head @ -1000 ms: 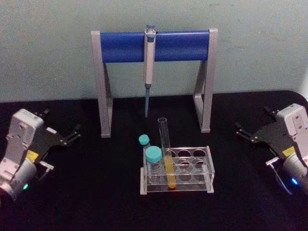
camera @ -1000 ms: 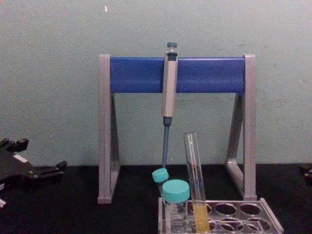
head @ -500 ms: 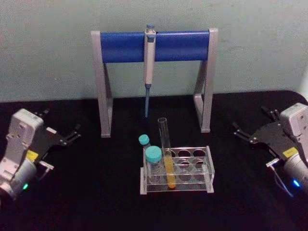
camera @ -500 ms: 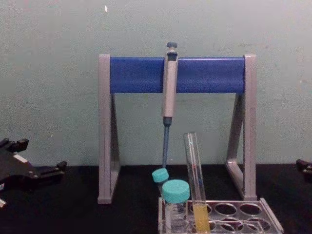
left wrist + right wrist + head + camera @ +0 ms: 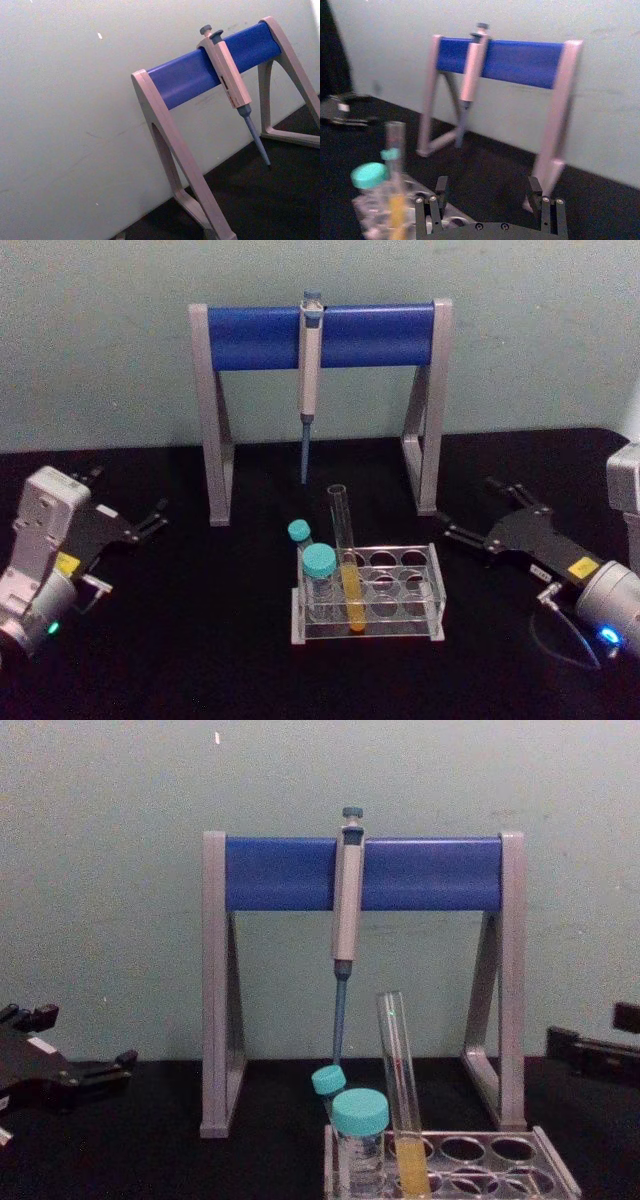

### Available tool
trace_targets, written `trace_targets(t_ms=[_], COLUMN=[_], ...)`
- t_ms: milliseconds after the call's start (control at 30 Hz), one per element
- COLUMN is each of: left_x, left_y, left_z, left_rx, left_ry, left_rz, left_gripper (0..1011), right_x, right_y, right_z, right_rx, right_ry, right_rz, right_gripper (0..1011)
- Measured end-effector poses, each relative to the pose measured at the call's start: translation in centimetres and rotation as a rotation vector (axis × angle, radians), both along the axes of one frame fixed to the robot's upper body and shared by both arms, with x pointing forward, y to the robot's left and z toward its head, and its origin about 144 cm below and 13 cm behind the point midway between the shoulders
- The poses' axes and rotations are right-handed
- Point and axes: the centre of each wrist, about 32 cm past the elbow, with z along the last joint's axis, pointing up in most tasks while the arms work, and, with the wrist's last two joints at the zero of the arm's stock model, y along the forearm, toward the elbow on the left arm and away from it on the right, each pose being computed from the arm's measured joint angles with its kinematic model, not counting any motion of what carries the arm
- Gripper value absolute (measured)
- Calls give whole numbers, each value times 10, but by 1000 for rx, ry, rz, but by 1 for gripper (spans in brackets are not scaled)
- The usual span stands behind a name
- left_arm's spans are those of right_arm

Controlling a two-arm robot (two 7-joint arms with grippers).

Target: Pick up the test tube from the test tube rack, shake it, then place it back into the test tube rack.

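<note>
Over the last second the right gripper [image 5: 467, 506] has swung in from the right edge of the worktop [image 5: 200, 660] toward the test tube rack [image 5: 434, 592]. It now sits just off the rack's right end, with its jaws spread wide and nothing in them. The left gripper [image 5: 128, 492] stays parked near the left edge, likewise open and empty.

The test tube [image 5: 345, 550] stands in the rack near the middle of the front edge, in a hole toward the left end. It leans a little, and most of its length rises above the top plate.

The step in hand looks like the approach for the pick-up. It would go best if the fingers close on the bare glass well above the plate. They should also stay higher than the two teal-capped vials [image 5: 319, 562] just beside the tube on its left, so neither cap gets knocked. Drawing the tube out along its own lean should keep it from binding in the hole.

The tube has no cap and holds yellow-orange liquid in its lower third, so any shaking probably wants to stay modest and near upright. What the vials hold cannot be told, and the rack's other holes look empty.
</note>
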Motion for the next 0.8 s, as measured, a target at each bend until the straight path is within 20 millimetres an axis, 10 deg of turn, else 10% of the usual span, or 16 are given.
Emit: trace_targets(t_ms=[800], left_x=[0], left_y=[0], left_z=[0], left_rx=[0], left_ry=[0], left_rz=[0], left_gripper=[1001], right_x=[29], right_y=[43], right_z=[11], right_rx=[132], right_ry=[227], right_rz=[325], right_gripper=[1000])
